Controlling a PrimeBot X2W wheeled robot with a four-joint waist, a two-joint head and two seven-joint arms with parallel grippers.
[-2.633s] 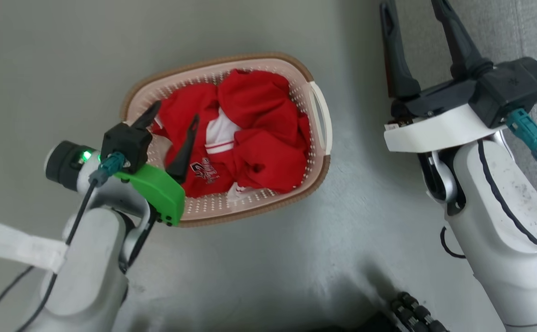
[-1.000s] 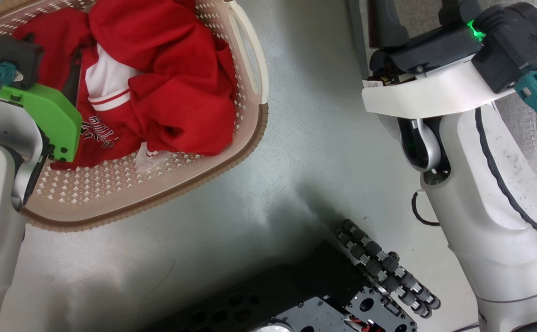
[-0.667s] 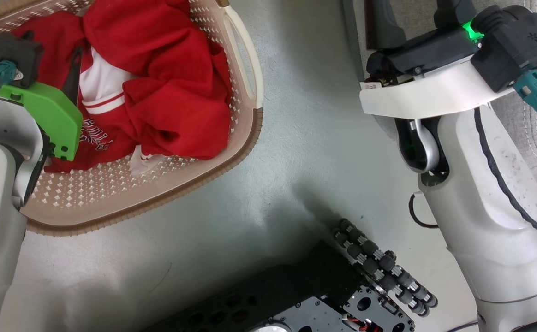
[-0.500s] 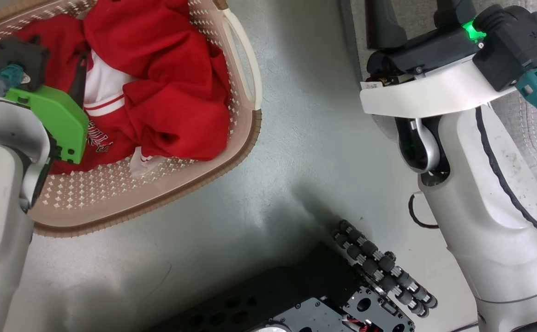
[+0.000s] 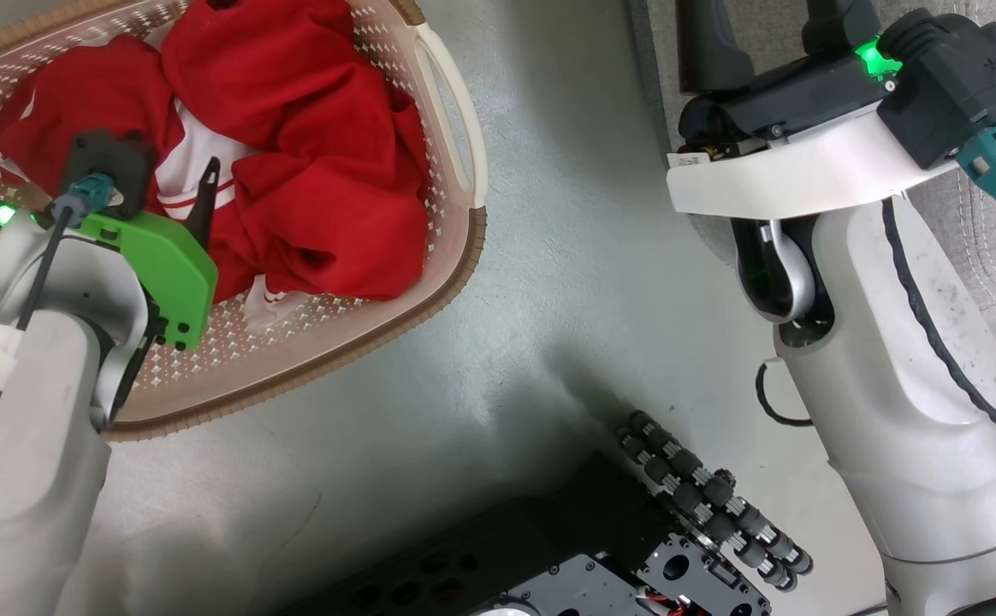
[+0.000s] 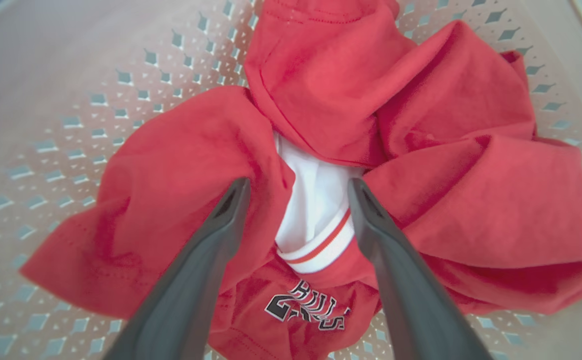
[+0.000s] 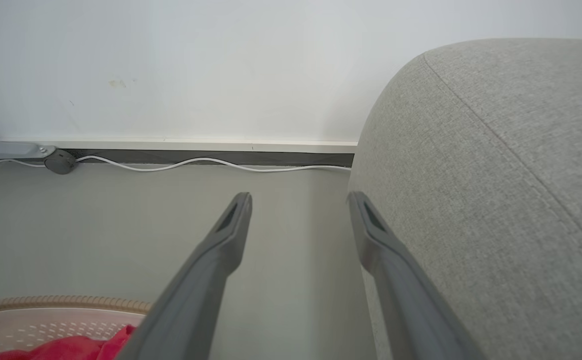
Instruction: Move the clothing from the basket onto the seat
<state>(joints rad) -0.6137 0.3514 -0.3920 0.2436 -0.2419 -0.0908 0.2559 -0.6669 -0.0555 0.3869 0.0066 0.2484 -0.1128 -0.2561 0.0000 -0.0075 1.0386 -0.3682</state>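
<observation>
- The clothing (image 6: 436,190) is lying crumpled in the basket (image 5: 457,248), its red folds covering much of the perforated bottom.
- The left gripper (image 6: 297,185) is pointing down into the basket with its two dark fingers spread wide, and nothing is sitting pinched between them.
- In the left wrist view, the white panel (image 6: 316,200) of the clothing is showing right in the gap between the two fingertips. The striped trim (image 6: 321,247) is crossing just below it, and the lettering (image 6: 306,310) is lying nearer the wrist, also between the fingers.
- One fingertip is overlapping a broad red fold on that view's left, and the other is overlapping the edge of the bigger red bundle on its right. Whether either tip is touching the cloth I cannot tell.
- In the head view, the basket is sitting on the grey floor (image 5: 566,282) at the upper left, and the left arm is reaching in over its near rim.
- The right gripper (image 7: 299,196) is hanging in the air well apart from the clothing, fingers spread and holding nothing.
- The seat (image 7: 496,175) is rising just beside that gripper in the right wrist view, rounded grey edge toward it.
- In that view's lower left corner, a bit of the basket's brown rim and a scrap of red are showing, and a white cable (image 7: 211,162) is running along the foot of the wall (image 7: 221,65).
</observation>
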